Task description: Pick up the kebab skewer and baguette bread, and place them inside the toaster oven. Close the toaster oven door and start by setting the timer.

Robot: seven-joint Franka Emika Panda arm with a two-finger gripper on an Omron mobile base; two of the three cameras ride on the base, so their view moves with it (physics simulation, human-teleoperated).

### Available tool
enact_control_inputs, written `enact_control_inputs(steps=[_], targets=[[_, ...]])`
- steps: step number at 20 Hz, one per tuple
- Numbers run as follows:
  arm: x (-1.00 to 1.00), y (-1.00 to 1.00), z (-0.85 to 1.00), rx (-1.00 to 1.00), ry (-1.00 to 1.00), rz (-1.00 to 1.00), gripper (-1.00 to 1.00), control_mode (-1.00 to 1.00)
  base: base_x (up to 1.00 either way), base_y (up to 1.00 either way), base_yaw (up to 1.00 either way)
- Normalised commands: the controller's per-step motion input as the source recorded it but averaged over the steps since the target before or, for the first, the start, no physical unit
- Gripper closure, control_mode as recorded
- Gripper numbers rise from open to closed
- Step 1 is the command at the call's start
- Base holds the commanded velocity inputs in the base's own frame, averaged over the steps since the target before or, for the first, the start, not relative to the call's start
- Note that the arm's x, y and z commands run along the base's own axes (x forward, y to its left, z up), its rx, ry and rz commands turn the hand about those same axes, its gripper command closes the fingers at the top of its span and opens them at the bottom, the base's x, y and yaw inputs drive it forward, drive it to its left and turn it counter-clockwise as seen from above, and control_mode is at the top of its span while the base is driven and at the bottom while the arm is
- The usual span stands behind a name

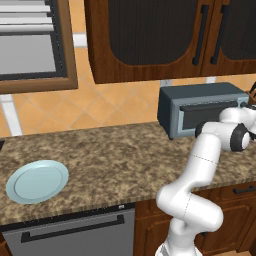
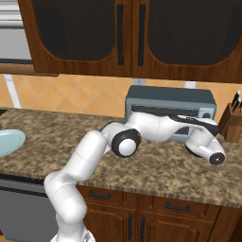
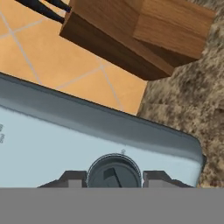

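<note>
You're on the timer step: the tool (image 3: pixel 113 183) looks clamped on the toaster oven (image 3: pixel 65 140) timer knob (image 3: pixel 114 171); next, turn it steadily

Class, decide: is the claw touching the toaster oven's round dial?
Touching. In the hand view, both fingertips press against the sides of the dial with no gap.

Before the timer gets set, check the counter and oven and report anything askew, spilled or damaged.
Nothing stands out. The toaster oven sits square with its door shut, the gripper brackets its round knob, the plate lies flat, and the knife block stands beside the oven.
</note>
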Motion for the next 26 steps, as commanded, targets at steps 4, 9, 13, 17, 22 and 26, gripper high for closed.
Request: enact_control_inputs(steps=[4, 9, 13, 17, 22, 26], targets=[[0.01, 0.01, 0.06, 0.25, 0.0, -0.03, 1.0, -1.0, 0.0, 0.0, 0.0], [0.0, 0.04, 0.11, 0.27, 0.0, -0.03, 1.0, -1.0, 0.0, 0.0, 0.0], [0.0, 0.05, 0.09, 0.29, 0.0, -0.03, 1.0, -1.0, 0.0, 0.0, 0.0], [0.0, 0.03, 0.03, 0.29, 0.0, -0.03, 1.0, -1.0, 0.0, 0.0, 0.0], [0.0, 0.01, 0.01, 0.29, 0.0, -0.03, 1.0, -1.0, 0.0, 0.0, 0.0], [0.02, 0.0, 0.05, 0.29, 0.0, -0.03, 1.0, -1.0, 0.0, 0.0, 0.0]])
